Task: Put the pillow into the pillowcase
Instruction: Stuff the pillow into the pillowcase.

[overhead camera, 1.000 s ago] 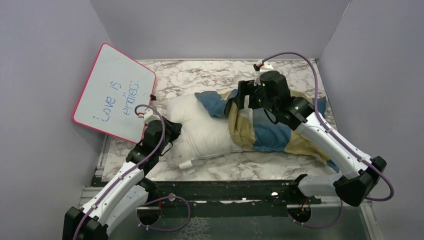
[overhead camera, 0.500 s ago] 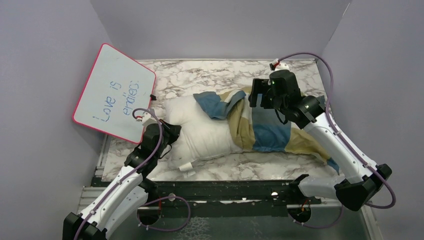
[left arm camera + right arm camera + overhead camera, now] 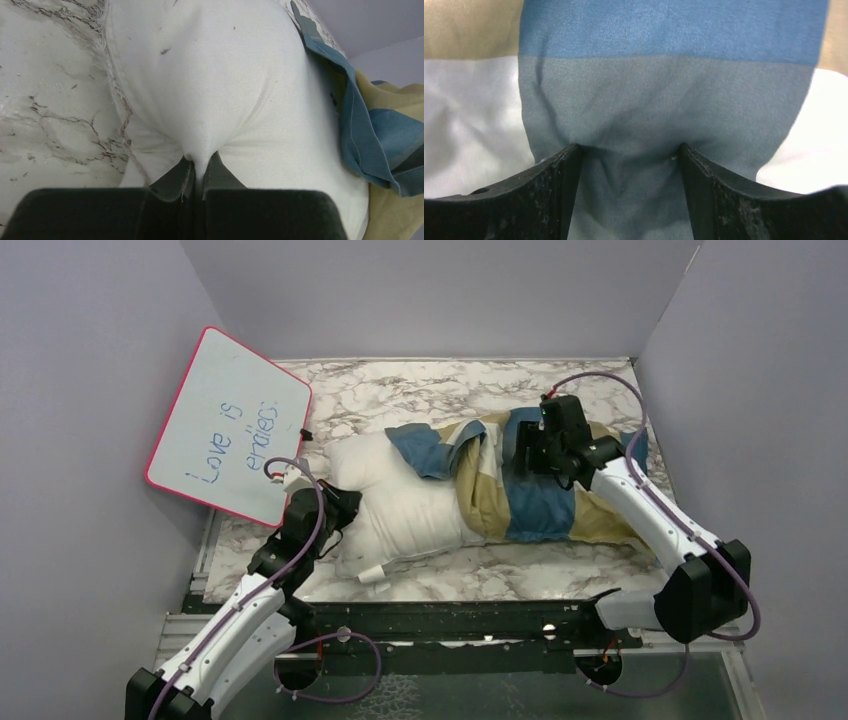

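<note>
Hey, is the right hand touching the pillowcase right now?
Touching. In the right wrist view both fingertips of the right hand press into the blue block of the pillowcase, and the fabric puckers between them.

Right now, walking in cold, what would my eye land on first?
A plump white pillow lies in the middle, its right half swallowed by a blue, tan and cream checked pillowcase. The left hand pinches the pillow's bare end, while the right hand presses down, spread wide, on a blue patch of the case. A pink-rimmed whiteboard with blue scribble stands propped at the far left.
</note>
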Controlling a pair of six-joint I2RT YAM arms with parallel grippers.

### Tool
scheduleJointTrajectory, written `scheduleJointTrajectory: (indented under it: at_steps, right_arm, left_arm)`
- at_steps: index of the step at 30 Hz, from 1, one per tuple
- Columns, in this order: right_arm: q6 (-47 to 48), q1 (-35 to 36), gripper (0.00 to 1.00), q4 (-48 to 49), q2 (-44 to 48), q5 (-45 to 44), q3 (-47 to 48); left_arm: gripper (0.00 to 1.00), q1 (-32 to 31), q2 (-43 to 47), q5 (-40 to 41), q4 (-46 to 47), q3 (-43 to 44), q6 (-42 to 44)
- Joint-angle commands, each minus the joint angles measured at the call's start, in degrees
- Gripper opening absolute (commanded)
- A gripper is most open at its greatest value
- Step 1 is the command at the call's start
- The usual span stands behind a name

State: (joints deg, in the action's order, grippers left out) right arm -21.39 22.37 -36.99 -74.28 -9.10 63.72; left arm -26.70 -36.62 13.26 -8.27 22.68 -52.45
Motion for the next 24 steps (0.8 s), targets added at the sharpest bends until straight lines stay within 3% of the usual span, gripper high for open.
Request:
scheduleJointTrajectory:
  at_steps: [1, 3, 4, 5, 8, 12, 18, 20, 21, 23, 24]
  right_arm:
    - [6.5, 0.0, 0.55, 6.6, -8.4, 11.4, 2.8]
    - [10.0, 0.0, 0.14, 7.1, -11.9, 12.6, 8.6]
    - [11.7, 0.0, 0.03, 8.9, -13.1, 13.7, 10.8]
    - [13.2, 0.0, 0.0, 11.6, -13.9, 15.7, 12.3]
    - [15.3, 0.0, 0.0, 20.1, -16.4, 21.4, 15.2]
    - [18.2, 0.0, 0.0, 27.2, -21.5, 21.5, 19.8]
    - [23.8, -0.9, 0.0, 22.3, -33.6, 15.9, 37.2]
    - [22.5, -0.9, 0.09, 15.5, -36.3, 14.0, 45.4]
    - [21.7, -0.9, 0.19, 10.7, -37.1, 13.6, 48.7]
    - [17.8, -0.9, 0.38, 3.1, -36.4, 13.3, 50.6]
    - [16.6, -0.9, 0.45, 1.9, -34.3, 13.6, 48.2]
  left_arm:
    - [0.0, 0.4, -0.7, -0.1, 3.5, -0.1, 1.5]
    - [0.0, 0.4, -1.2, -0.1, 3.9, -0.1, 1.4]
    - [0.0, 0.4, -1.4, -0.1, 4.6, -0.3, 1.2]
    - [0.0, 0.4, -1.5, 0.1, 5.6, -0.5, 1.2]
    - [0.0, 0.4, -2.6, 3.0, 10.0, -1.0, 1.9]
    - [0.0, 0.4, -9.7, 5.4, 18.5, 1.2, 4.4]
    - [0.0, 0.5, -26.0, 2.4, 28.4, 9.0, 6.7]
    - [0.0, 0.5, -29.0, 1.2, 29.2, 12.2, 8.3]
    - [0.0, 0.6, -29.5, 0.4, 29.1, 13.3, 9.1]
    - [0.13, 0.8, -28.7, -0.7, 27.5, 14.1, 10.0]
    - [0.26, 0.9, -27.6, -0.6, 24.8, 14.5, 10.0]
